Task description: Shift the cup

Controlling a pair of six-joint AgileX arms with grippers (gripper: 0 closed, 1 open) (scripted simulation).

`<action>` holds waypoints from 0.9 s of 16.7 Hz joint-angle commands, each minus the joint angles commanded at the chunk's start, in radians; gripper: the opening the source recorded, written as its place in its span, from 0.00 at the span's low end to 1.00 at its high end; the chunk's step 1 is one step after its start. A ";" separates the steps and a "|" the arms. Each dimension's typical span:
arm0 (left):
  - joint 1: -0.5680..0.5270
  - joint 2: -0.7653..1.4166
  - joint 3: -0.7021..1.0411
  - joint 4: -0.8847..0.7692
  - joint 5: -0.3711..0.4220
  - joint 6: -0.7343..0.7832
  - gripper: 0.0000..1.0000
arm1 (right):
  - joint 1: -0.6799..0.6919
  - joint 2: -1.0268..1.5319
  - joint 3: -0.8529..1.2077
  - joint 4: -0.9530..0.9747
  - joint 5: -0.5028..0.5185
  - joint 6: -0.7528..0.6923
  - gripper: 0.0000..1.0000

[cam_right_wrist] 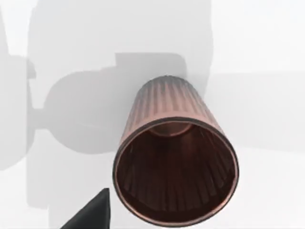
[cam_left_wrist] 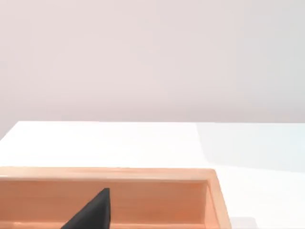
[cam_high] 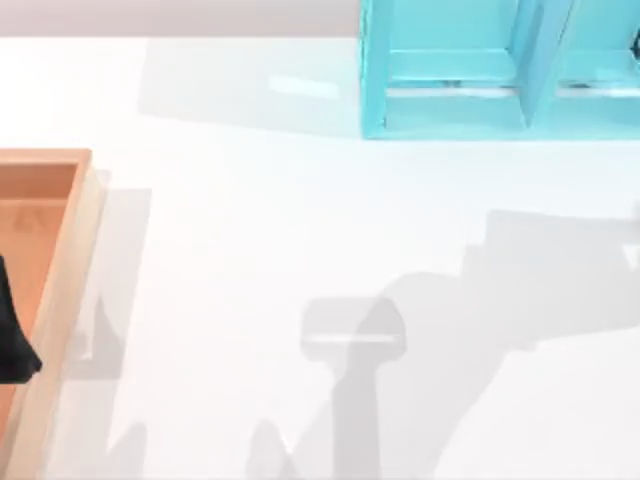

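From my console, the right wrist view looked straight down into the cup (cam_right_wrist: 175, 167). It was a ribbed copper tumbler with its open mouth toward the camera and its base pointing away toward the white table (cam_high: 250, 250). One dark fingertip of the right gripper (cam_right_wrist: 90, 212) sat just beside the rim. With one tip in sight, I could not tell whether the jaws were apart, together or clamped on the cup.

A pale blocky shadow lay on the table past the cup's base. In the top view there was a similar patch of shadow toward 5 o'clock, with an arm's shadow reaching in from 3 o'clock. I judged from this that the cup was standing on the table and not yet held, but I could not confirm it.

The left gripper (cam_left_wrist: 93, 212) was parked at 9 o'clock over the wooden tray (cam_high: 60, 290). I could see one dark tip against the tray's inner wall, and again I could not tell its state. The cyan shelf unit (cam_high: 450, 110) stood at 1 o'clock, well apart from everything else.

My read was that the pickup was still to come and the shift had not begun. What remained was to grip the cup, lift it, bring it to its new spot, set it down upright and let go.
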 joint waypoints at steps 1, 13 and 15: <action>0.000 0.000 0.000 0.000 0.000 0.000 1.00 | 0.000 0.010 -0.039 0.056 0.000 0.000 1.00; 0.000 0.000 0.000 0.000 0.000 0.000 1.00 | 0.000 0.042 -0.165 0.204 0.000 0.000 0.70; 0.000 0.000 0.000 0.000 0.000 0.000 1.00 | 0.000 0.042 -0.165 0.204 0.000 0.000 0.55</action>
